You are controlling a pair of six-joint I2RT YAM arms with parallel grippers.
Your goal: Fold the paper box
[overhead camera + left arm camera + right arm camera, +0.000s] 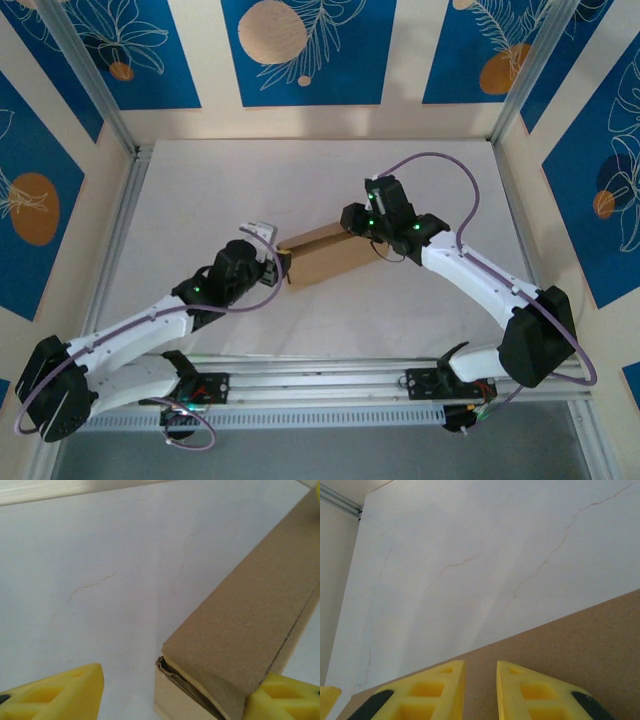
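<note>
Left gripper [180,680]: jaws spread wide, straddling the near end of the paper box [325,257]. One yellow finger [65,692] stands clear of the box and the other sits at its corner.

The box lies mid-table between the two grippers as a long, closed brown sleeve. Its end flap [220,685] is not fully seated, and a dark gap shows under it.

Step in hand, as judged: tuck this end. Close slowly and square to the end face, pushing the flap in along its crease. The board is thin and matte, and would likely buckle if pushed at an angle.

Right gripper [481,680]: fingers pressed nearly together over the far top panel, probably steadying it, though contact is unclear.

Beyond is the white table [220,190], smooth and faintly veined.
</note>
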